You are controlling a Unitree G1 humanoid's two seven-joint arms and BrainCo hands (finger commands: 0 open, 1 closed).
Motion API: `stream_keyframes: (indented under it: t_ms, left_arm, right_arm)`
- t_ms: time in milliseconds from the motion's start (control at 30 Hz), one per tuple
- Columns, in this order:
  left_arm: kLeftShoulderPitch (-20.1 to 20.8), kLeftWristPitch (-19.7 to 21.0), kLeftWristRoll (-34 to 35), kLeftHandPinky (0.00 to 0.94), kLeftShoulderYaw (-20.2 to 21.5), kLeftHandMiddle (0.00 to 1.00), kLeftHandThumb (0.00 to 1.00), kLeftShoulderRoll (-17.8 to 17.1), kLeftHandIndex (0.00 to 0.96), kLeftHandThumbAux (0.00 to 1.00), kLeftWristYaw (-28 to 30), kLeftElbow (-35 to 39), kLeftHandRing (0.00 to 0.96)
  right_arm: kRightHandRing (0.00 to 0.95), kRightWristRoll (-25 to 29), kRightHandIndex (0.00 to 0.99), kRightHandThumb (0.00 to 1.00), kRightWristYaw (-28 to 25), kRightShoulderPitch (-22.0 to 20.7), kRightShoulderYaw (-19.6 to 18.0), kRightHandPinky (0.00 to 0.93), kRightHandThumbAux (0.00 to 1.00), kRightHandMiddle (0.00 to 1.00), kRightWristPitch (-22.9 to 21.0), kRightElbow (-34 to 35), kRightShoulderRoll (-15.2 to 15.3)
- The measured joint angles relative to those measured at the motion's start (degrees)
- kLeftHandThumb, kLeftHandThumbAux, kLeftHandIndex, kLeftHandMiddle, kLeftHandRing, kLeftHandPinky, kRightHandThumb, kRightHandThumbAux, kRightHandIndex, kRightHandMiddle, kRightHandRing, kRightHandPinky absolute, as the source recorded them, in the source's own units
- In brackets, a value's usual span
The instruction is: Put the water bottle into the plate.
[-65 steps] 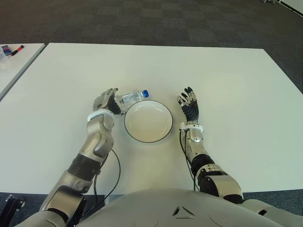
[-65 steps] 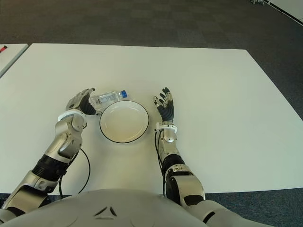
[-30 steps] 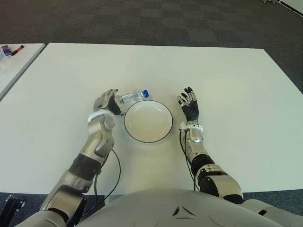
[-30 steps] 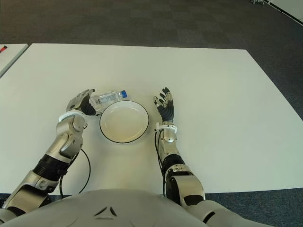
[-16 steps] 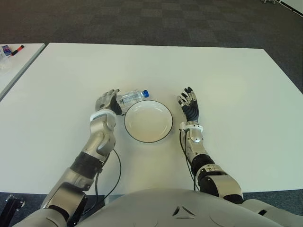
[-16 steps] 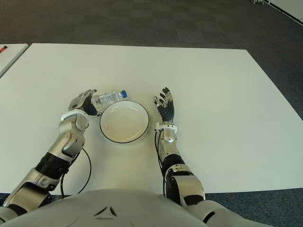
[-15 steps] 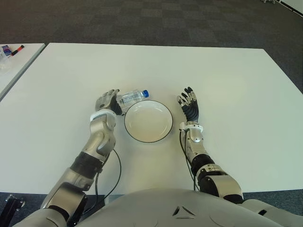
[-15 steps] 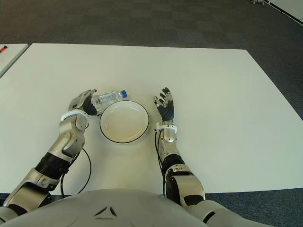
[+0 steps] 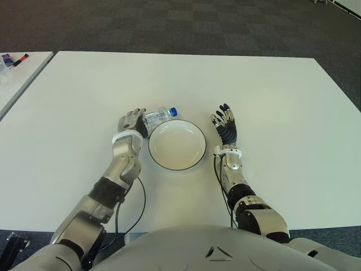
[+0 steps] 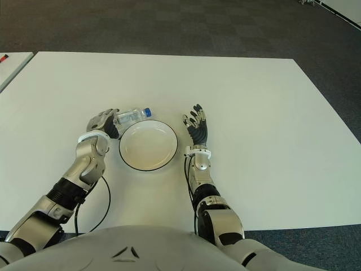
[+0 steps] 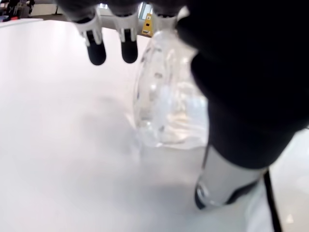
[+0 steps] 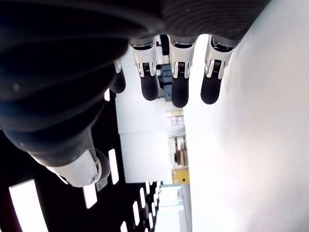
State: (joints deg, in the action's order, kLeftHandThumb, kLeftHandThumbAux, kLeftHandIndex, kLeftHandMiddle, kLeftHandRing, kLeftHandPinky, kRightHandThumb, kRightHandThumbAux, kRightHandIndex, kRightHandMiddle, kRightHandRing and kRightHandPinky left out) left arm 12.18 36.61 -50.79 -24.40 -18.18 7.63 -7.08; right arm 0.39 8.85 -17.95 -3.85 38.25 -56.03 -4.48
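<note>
Left hand [image 9: 132, 121] sits at the base end of the water bottle [image 9: 158, 116], a little left of centre in the left eye view, and its wrist view shows the clear bottle between the thumb and the fingers [image 11: 96, 52] with the fingertips not yet pressed onto the plastic, so the hand reads as open beside the bottle rather than gripping it. The bottle lies on its side on the white desk [image 9: 73, 101], blue cap [image 9: 174, 111] pointing toward the upper right, just above the upper-left rim of the plate [image 9: 163, 164]; whether it touches the rim cannot be told. To do this step well, the fingers should probably close evenly round the ribbed body near its middle, since a smooth round bottle lying flat is likely to roll away if pushed from one side; a firm wrap before any lift would guard against that. The carry looks short: up over the black rim and down into the pale hollow of the plate, with enough height that the bottle does not catch the rim and tip the plate. Right hand [image 9: 226, 125] shows just to the right of the plate, fingers spread and holding nothing, and it leaves the plate's hollow unobstructed. Bare desk lies on every side of the bottle and plate, with the desk edges well apart from them, so nothing crowds the lift.
</note>
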Motion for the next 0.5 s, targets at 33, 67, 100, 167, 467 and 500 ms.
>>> stream_keyframes:
  t_ms: [33, 67, 100, 167, 467, 500]
  left_arm:
    - [0.1, 0.0, -0.1, 0.075, -0.2, 0.000, 0.000, 0.0, 0.000, 0.903, 0.0, -0.1, 0.000]
    - [0.2, 0.0, -0.1, 0.075, -0.4, 0.000, 0.000, -0.1, 0.000, 0.902, 0.0, -0.2, 0.000]
    - [0.3, 0.0, -0.2, 0.075, -0.6, 0.000, 0.000, -0.1, 0.000, 0.902, 0.0, -0.3, 0.000]
    - [0.5, 0.0, -0.4, 0.073, -1.0, 0.000, 0.000, -0.1, 0.000, 0.901, 0.0, -0.4, 0.000]
    - [1.0, 0.0, -0.6, 0.071, -1.5, 0.000, 0.000, -0.1, 0.000, 0.905, 0.0, -1.1, 0.000]
    - [1.1, 0.0, -0.6, 0.069, -1.5, 0.000, 0.000, -0.1, 0.000, 0.907, 0.0, -1.1, 0.000]
  right_arm:
    - [0.131, 0.0, 0.071, 0.044, 0.0, 0.0, 0.0, 0.173, 0.704, 0.119, 0.0, 0.0, 0.0]
    - [0.131, 0.0, 0.071, 0.043, 0.0, 0.0, 0.0, 0.174, 0.704, 0.118, 0.0, 0.0, 0.0]
    - [0.131, 0.0, 0.071, 0.043, 0.0, 0.0, 0.0, 0.174, 0.703, 0.118, 0.0, 0.0, 0.0]
    - [0.131, 0.0, 0.070, 0.040, 0.0, 0.0, 0.0, 0.175, 0.700, 0.118, 0.0, 0.0, 0.0]
    - [0.135, 0.0, 0.076, 0.044, 0.0, 0.0, 0.0, 0.181, 0.702, 0.123, 0.0, 0.0, 0.0]
    - [0.134, 0.0, 0.075, 0.044, 0.0, 0.0, 0.0, 0.178, 0.703, 0.122, 0.0, 0.0, 0.0]
